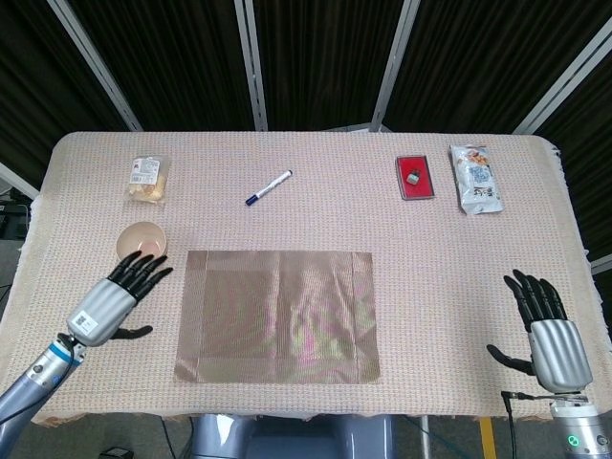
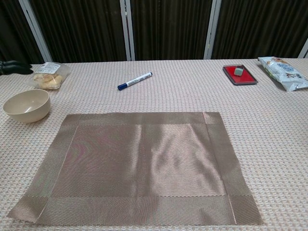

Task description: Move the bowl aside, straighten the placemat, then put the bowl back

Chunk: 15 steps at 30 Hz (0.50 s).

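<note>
The cream bowl (image 1: 142,241) (image 2: 26,105) stands empty on the tablecloth, just beyond the far left corner of the placemat. The brown woven placemat (image 1: 277,316) (image 2: 139,163) lies flat near the table's front edge, its sides roughly square to the table. My left hand (image 1: 112,299) hovers open left of the mat, its spread fingers pointing at the bowl and overlapping its near rim in the head view. In the chest view only the dark fingertips (image 2: 13,67) show at the left edge. My right hand (image 1: 550,330) is open at the front right, holding nothing.
At the back left lies a bag of snacks (image 1: 147,179) (image 2: 48,75). A blue-capped marker (image 1: 269,187) (image 2: 135,81) lies at the back middle. A red tray (image 1: 414,177) (image 2: 239,74) and a snack packet (image 1: 475,178) (image 2: 283,72) sit back right.
</note>
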Each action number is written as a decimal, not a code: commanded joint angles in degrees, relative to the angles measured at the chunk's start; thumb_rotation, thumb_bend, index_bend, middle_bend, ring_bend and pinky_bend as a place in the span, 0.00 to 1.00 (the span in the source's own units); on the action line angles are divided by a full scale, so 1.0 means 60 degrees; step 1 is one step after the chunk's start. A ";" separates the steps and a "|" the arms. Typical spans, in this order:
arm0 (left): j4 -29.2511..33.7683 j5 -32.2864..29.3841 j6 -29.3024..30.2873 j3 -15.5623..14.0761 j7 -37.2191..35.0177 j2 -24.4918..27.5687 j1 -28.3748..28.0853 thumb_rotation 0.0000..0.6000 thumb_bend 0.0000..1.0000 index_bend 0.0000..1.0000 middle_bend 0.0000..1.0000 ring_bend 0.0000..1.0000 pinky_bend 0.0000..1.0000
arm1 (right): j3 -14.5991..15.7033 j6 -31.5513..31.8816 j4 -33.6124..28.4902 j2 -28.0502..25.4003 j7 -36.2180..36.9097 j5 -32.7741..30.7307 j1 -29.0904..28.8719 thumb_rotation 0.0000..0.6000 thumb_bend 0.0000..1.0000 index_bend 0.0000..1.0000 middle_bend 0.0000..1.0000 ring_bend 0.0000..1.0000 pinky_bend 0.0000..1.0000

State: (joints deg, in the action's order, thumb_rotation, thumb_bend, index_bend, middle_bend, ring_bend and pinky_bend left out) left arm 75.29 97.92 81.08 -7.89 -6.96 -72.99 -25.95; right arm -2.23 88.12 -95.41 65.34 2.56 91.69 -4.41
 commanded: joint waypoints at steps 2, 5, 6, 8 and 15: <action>-0.1119 -0.1586 -0.1258 0.0795 -0.0347 -0.0399 -0.0055 1.00 0.00 0.13 0.00 0.00 0.00 | 0.0007 0.0005 -0.0015 -0.0001 -0.0013 0.0007 0.0009 1.00 0.00 0.00 0.00 0.00 0.00; -0.1826 -0.2185 -0.1891 0.1029 -0.0321 -0.0811 -0.0104 1.00 0.00 0.15 0.00 0.00 0.00 | -0.0010 -0.0019 0.0025 0.0007 -0.0030 -0.0046 0.0008 1.00 0.00 0.00 0.00 0.00 0.00; -0.2119 -0.2421 -0.2140 0.1146 -0.0291 -0.1014 -0.0142 1.00 0.00 0.16 0.00 0.00 0.00 | -0.0017 -0.0041 0.0050 0.0020 -0.0043 -0.0078 0.0005 1.00 0.00 0.00 0.00 0.00 0.00; -0.2570 -0.2735 -0.2540 0.1329 -0.0324 -0.1354 -0.0242 1.00 0.00 0.19 0.00 0.00 0.00 | -0.0016 -0.0100 0.0084 0.0039 -0.0044 -0.0134 -0.0003 1.00 0.00 0.00 0.00 0.00 0.00; -0.4029 -0.3240 -0.3665 0.1719 -0.0473 -0.2516 -0.0685 1.00 0.10 0.33 0.00 0.00 0.00 | -0.0071 -0.0198 0.0218 0.0129 -0.0150 -0.0298 -0.0027 1.00 0.00 0.00 0.00 0.00 0.00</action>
State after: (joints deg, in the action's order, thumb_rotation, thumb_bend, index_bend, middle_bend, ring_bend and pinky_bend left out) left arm 53.78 79.62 61.25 1.42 -9.42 -85.61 -28.88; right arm -2.60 87.01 -94.21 66.05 1.73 90.02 -4.56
